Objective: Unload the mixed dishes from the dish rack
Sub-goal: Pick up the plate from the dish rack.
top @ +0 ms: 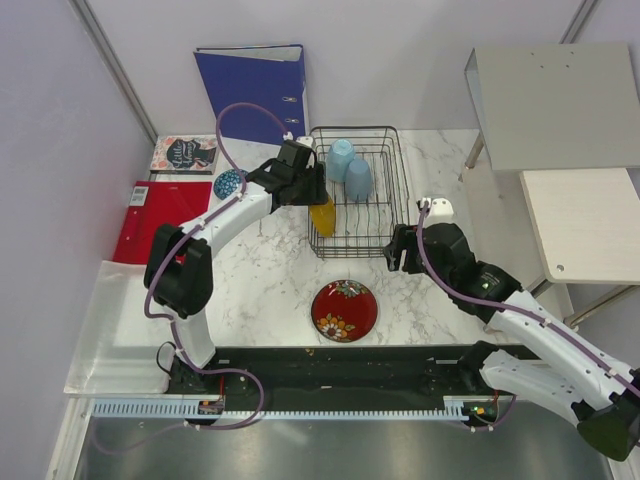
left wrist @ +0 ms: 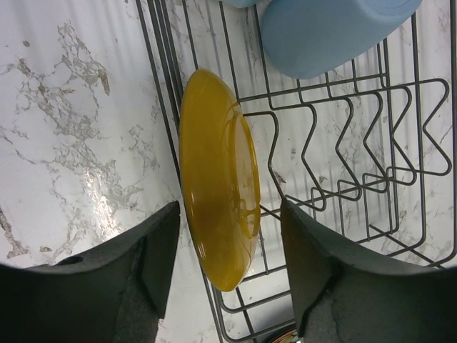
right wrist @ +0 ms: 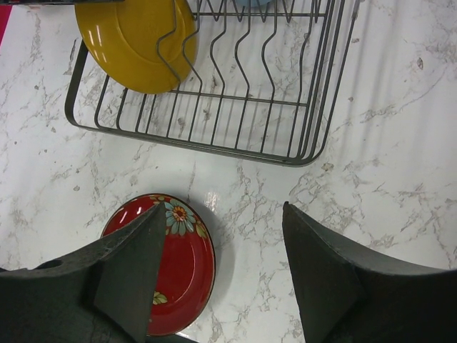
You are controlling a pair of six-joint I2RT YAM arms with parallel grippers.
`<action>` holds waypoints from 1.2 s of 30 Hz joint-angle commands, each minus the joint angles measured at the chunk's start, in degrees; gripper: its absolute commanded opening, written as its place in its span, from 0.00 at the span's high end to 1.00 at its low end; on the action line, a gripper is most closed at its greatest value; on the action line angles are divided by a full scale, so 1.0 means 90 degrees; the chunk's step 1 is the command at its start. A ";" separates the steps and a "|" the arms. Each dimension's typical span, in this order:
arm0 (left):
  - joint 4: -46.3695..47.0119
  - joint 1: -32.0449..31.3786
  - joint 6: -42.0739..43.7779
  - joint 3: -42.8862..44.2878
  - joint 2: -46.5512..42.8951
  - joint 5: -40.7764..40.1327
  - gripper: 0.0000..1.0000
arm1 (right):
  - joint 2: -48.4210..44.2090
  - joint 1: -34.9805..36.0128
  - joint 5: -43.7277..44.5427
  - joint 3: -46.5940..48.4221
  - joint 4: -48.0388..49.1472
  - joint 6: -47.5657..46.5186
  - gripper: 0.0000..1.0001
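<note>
The black wire dish rack [top: 392,215] stands at the back middle of the marble table. Two pale blue cups [top: 350,170] lie in its far end. The yellow plate [top: 322,217] stands on edge at the rack's left side; it also shows in the left wrist view [left wrist: 214,186] and the right wrist view [right wrist: 128,43]. My left gripper [top: 312,190] is open, its jaws either side of the plate's edge [left wrist: 228,264], not touching. The red floral plate [top: 344,310] lies flat on the table in front of the rack. My right gripper [top: 398,250] is open and empty, right of the rack, above bare table [right wrist: 221,279]. The small blue patterned bowl [top: 228,184] sits left of the rack.
A blue ring binder [top: 252,88] stands against the back wall. A dark book [top: 184,153] and a red folder [top: 150,218] lie at the left. A grey side table [top: 555,105] stands at the right.
</note>
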 commanded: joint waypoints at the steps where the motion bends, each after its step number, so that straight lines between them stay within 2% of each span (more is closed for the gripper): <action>1: 0.0177 -0.0009 -0.0203 0.0011 -0.0115 0.0234 0.38 | 0.0085 0.0018 0.0084 -0.0070 0.0221 -0.0032 0.27; 7: 0.0343 -0.0009 -0.0213 -0.0156 -0.0330 0.0439 0.46 | 0.0133 0.0018 0.0026 -0.0119 0.0299 0.0017 0.27; 20: 0.0343 -0.0048 -0.0252 -0.0195 -0.0798 0.0468 0.45 | 0.0143 0.0018 -0.0023 -0.0187 0.0328 0.0037 0.27; 31: 0.0421 -0.0126 -0.0340 -0.0380 -0.0506 0.0752 0.45 | 0.0124 0.0018 -0.0072 -0.0304 0.0387 0.0105 0.27; 36: 0.0450 -0.0126 -0.0389 -0.0439 -0.0535 0.0392 0.44 | 0.0056 0.0017 -0.0072 -0.0343 0.0367 0.0115 0.27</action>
